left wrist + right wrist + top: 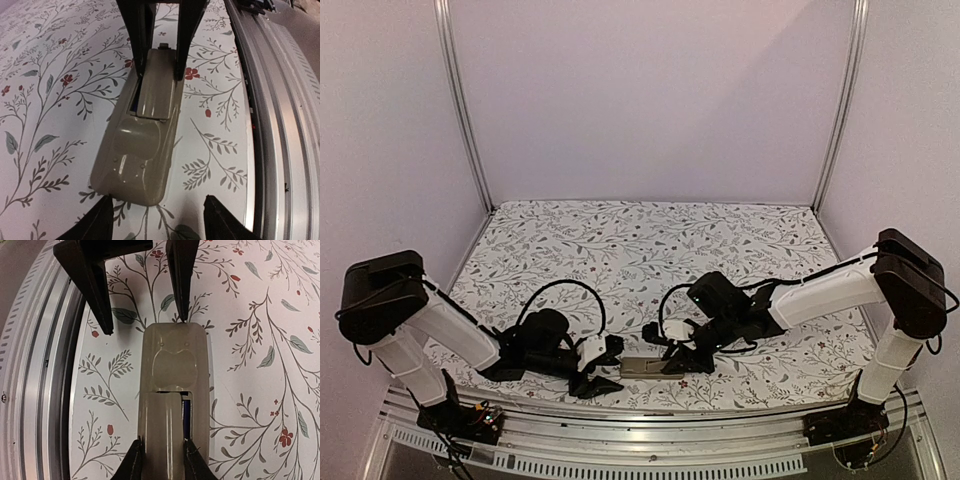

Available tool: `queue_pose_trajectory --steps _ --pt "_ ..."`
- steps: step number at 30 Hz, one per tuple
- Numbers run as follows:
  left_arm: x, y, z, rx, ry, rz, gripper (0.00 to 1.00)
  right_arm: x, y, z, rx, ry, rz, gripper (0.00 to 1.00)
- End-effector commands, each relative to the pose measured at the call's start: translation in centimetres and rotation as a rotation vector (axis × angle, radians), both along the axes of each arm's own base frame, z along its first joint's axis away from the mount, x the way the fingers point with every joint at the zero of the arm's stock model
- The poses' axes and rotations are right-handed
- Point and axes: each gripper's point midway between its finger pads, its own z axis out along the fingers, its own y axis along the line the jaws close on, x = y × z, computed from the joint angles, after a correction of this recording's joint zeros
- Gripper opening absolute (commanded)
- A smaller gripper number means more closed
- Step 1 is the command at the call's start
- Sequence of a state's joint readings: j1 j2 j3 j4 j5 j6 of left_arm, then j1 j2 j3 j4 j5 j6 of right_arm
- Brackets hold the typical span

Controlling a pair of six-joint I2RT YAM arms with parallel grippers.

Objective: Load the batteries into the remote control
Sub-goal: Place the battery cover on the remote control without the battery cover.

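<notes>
Currently right jaws clenched on battery cover sides; left jaws released at remote control's other end; metal rail (45,365) just beside.

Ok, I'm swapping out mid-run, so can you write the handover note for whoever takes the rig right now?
Left tool: open, straddling one end of the remote control, gripping nothing.
Right tool: closed, apparently on the cover panel at the other end.
Remote lies tan back up on the table, near the front rail.
Done: a battery is in; a bluish sliver shows beside the cover.
Left: the cover sits crooked and unseated; square it and close it. No other battery is visible.
</notes>
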State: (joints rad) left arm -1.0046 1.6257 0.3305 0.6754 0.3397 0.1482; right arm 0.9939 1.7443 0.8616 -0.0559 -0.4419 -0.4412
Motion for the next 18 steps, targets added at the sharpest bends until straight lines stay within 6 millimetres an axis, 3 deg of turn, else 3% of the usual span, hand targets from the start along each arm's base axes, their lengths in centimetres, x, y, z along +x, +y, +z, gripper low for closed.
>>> queue_pose_trajectory --steps 1,18 --pt "0.5 -0.4 0.2 -0.012 0.006 -0.002 0.61 0.7 -0.1 0.2 -0.027 -0.038 -0.005 0.0" --pt "0.5 -0.4 0.2 -0.012 0.015 -0.003 0.6 1.1 0.1 1.2 -0.003 -0.03 -0.007 0.0"
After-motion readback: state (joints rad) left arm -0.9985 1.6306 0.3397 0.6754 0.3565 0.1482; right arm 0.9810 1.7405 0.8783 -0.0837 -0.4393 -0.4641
